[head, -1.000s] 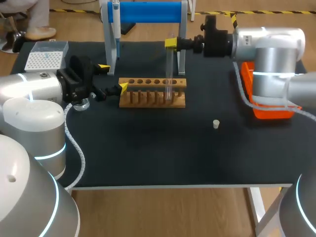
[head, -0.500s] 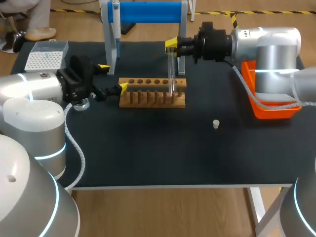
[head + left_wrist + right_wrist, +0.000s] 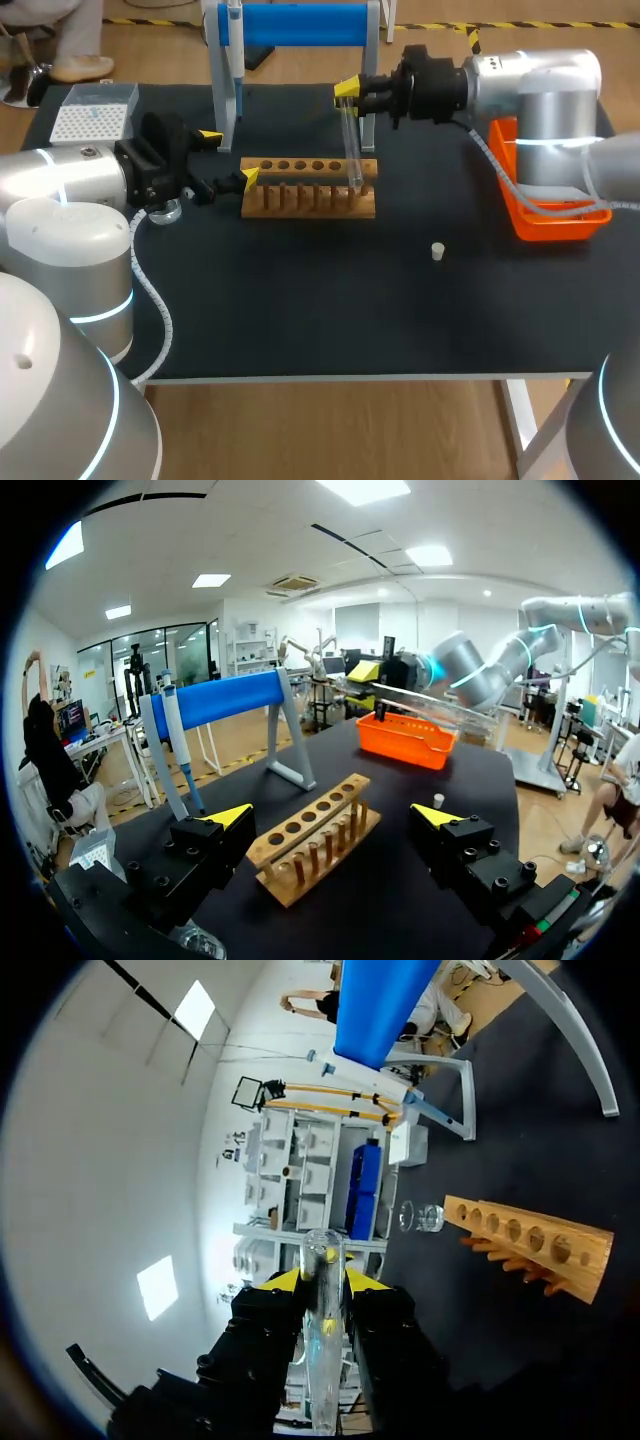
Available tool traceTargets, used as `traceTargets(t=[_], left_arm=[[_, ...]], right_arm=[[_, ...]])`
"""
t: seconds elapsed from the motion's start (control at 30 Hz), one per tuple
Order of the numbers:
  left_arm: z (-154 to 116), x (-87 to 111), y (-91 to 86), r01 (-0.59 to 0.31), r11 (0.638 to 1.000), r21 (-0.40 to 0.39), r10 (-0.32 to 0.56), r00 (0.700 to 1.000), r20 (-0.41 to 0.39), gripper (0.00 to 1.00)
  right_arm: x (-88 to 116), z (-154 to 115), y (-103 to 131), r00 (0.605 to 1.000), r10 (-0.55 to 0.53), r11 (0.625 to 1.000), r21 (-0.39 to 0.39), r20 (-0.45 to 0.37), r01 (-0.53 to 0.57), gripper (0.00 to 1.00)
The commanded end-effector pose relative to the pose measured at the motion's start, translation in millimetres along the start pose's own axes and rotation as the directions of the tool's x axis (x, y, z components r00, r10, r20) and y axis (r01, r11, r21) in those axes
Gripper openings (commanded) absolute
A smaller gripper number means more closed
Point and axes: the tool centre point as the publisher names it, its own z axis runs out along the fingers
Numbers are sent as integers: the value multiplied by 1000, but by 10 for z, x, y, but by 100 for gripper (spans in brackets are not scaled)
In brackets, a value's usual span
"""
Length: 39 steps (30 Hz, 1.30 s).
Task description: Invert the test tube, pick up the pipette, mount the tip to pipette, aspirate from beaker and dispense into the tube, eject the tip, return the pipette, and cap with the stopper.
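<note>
Pinches the clear test tube [image 3: 350, 150] in the right jaws near its upper end, yellow tips pressed against it from two sides. Holds it tilted, lower end down at the right end of the wooden rack [image 3: 308, 187]; cannot tell from the head view whether in a hole or just in front. Holds the left jaws spread wide just beside the rack's left end, gripping nothing.

Around the rack:
- Behind: the blue stand [image 3: 290, 25], with the pipette [image 3: 235, 40] hanging at its left post.
- Far left: the tip box [image 3: 92, 115].
- Under the left arm [image 3: 70, 180]: the glass beaker [image 3: 165, 212], mostly hidden.
- Right: the orange tray [image 3: 545, 215], partly covered by the right arm [image 3: 540, 90].
- In front, well apart on the black surface [image 3: 320, 310]: the small white stopper [image 3: 437, 251].

From the left wrist view: looks along the rack lengthwise, holes and pegs plain, ahead between the spread tips. Shows the tray unobstructed and only a sliver of the beaker under the jaws.

From the right wrist view: shows the tube running straight out between the tips. Also shows the beaker, whole and unhidden, past the rack's far end.
</note>
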Motion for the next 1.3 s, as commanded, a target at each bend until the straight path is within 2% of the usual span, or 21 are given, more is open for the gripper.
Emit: traceTargets(t=[0.03, 0.73, 0.77, 0.83, 0.9, 1.0, 1.13, 1.27, 1.3], left_arm=[[-17, -4, 8, -1, 1000, 3, 1, 1000, -3, 100], [-17, -4, 8, -1, 1000, 3, 1, 1000, -3, 100], [-31, 37, -65, -57, 994, 99, 59, 998, -21, 100], [-54, 125, -159, -184, 957, 223, 197, 980, -37, 100], [-69, 202, -204, -252, 912, 324, 286, 956, -62, 100], [-92, 252, -238, -332, 849, 410, 392, 918, -68, 100], [-137, 304, -275, -389, 760, 520, 493, 867, -71, 100], [-181, 358, -326, -396, 657, 642, 572, 816, -83, 100], [-189, 361, -340, -390, 643, 659, 581, 809, -89, 100]], right_arm=[[8, -7, 7, 1000, -4, 1000, -7, -1, 4, 0], [38, -5, -23, 1000, -3, 1000, -18, -17, 2, 0], [38, -5, -23, 1000, -3, 1000, -18, -17, 2, 0], [38, -5, -23, 1000, -3, 1000, -18, -17, 2, 0], [38, -5, -23, 1000, -3, 1000, -18, -17, 2, 0], [38, -5, -23, 1000, -3, 1000, -18, -17, 2, 0], [38, -5, -23, 1000, -3, 1000, -18, -17, 2, 0], [38, -5, -23, 1000, -3, 1000, -18, -17, 2, 0], [38, -5, -23, 1000, -3, 1000, -18, -17, 2, 0]])
